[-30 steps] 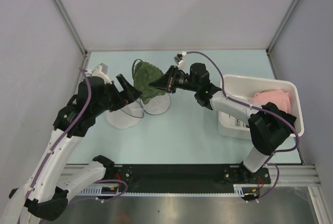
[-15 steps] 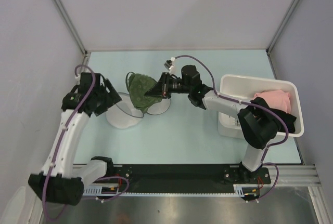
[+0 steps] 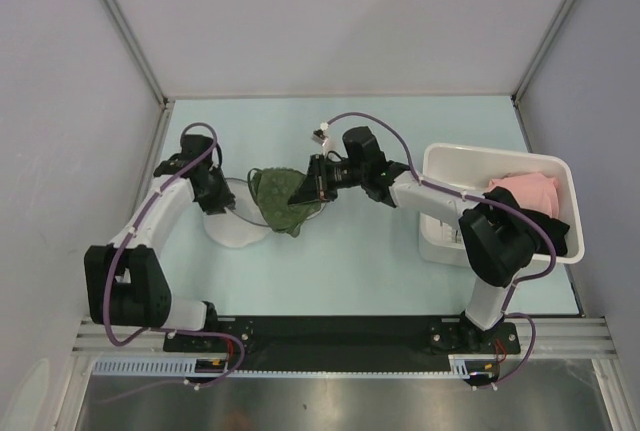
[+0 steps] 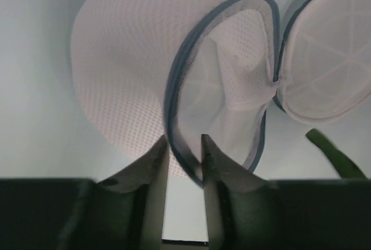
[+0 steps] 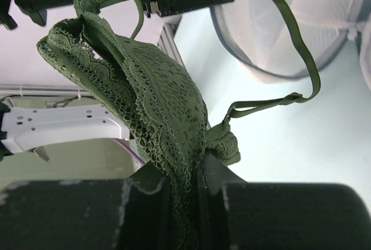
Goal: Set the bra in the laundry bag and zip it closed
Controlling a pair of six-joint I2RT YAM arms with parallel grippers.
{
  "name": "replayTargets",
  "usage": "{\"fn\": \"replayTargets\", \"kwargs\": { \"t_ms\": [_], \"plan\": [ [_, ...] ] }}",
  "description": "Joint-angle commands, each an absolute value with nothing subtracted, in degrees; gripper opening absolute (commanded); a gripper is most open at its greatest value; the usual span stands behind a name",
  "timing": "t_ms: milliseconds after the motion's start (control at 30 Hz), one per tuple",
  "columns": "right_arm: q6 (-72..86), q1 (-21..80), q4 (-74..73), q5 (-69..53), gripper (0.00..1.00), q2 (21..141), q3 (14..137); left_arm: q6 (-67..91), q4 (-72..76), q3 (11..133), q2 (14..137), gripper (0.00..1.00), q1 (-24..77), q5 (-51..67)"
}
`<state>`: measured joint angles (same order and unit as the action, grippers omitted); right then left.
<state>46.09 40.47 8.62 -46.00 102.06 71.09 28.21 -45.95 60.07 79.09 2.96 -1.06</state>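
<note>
The right claw (image 5: 182,176) is clamped on a fold of the bra (image 5: 156,99). The bra hangs from it above the bench (image 3: 380,261), just beside the open mouth of the laundry bag (image 4: 127,58), and is not yet inside. The left claw (image 4: 184,141) straddles the bag's zipper rim (image 4: 174,93); it is still closing and does not yet pinch the rim. Probable purpose: a hold on the rim raises and steadies the mouth so the garment can be fed in. The straps (image 5: 266,102) dangle loose and may snag. No brand, label or writing is legible on any item.
</note>
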Motion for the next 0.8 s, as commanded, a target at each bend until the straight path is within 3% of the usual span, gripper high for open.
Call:
{"fn": "replayTargets", "kwargs": {
  "t_ms": [0,33,100,300,500,767],
  "plan": [
    [41.0,38.8,3.5,-47.5,0.00,97.8,71.4,25.3,-40.0,59.4,82.3,0.24,2.5,3.8],
    [40.7,38.3,2.8,-47.7,0.00,97.4,71.0,25.1,-39.9,59.4,82.8,0.11,2.5,5.1],
    [38.2,36.8,0.1,-47.7,0.00,95.6,70.1,25.0,-39.6,59.4,83.4,0.00,2.7,6.0],
    [28.9,33.6,-12.6,-51.2,0.00,92.1,68.8,26.9,-38.8,58.9,79.4,0.00,8.0,14.1],
    [18.7,31.7,-24.2,-53.8,0.00,90.4,68.6,36.0,-38.1,50.6,66.0,0.00,15.1,20.0],
    [16.2,35.6,-37.7,-54.8,0.00,97.1,77.1,37.7,-36.9,38.5,56.8,0.00,15.5,18.1]
  ]
}}
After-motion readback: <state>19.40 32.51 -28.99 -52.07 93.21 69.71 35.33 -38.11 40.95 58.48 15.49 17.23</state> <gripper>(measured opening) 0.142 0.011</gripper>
